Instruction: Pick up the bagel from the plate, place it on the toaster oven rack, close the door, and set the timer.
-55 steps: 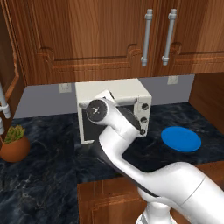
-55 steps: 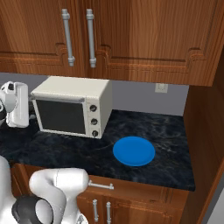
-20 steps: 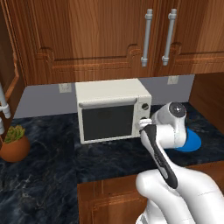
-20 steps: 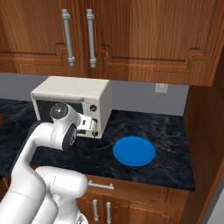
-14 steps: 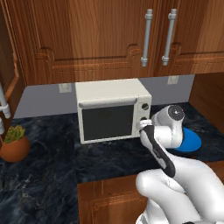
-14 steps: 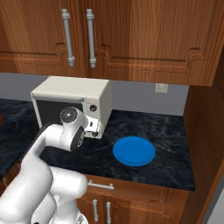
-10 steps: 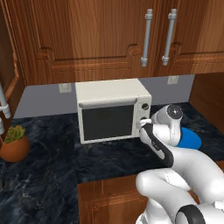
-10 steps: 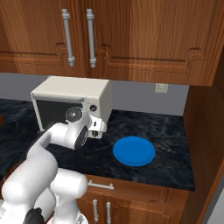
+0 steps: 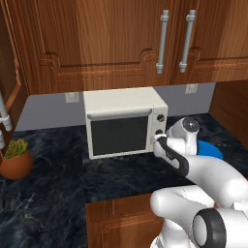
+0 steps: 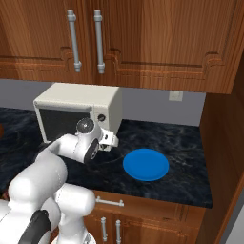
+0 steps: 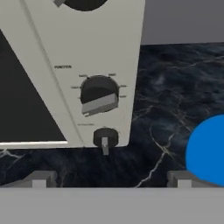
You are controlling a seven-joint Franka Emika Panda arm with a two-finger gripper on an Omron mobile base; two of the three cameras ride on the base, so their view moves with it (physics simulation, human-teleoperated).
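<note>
The cream-white toaster oven [image 9: 123,123] stands on the dark counter with its door [image 9: 118,135] shut, dark glass facing me. The rack is hidden behind that door, and the bagel is out of view. The blue plate [image 10: 146,165] lies bare to the oven's right [image 11: 209,151]. My gripper [image 11: 109,179] is open, its fingertips [image 11: 40,178] far apart, and it points at the control panel on the oven's right end. A large knob [image 11: 99,95] and a small lower knob [image 11: 105,138] sit just ahead of it. From the base cameras the gripper [image 9: 156,141] [image 10: 113,139] hovers close to the panel.
Wooden wall cabinets [image 9: 145,43] hang above the oven. A potted plant [image 9: 17,157] stands at the counter's far left. A tall wooden side panel [image 10: 224,143] closes off the counter to the right of the plate.
The arm has swung from in front of the oven door to the oven's right end. Over the last second the hand crept closer to the knobs. The jaws have stayed open.
</note>
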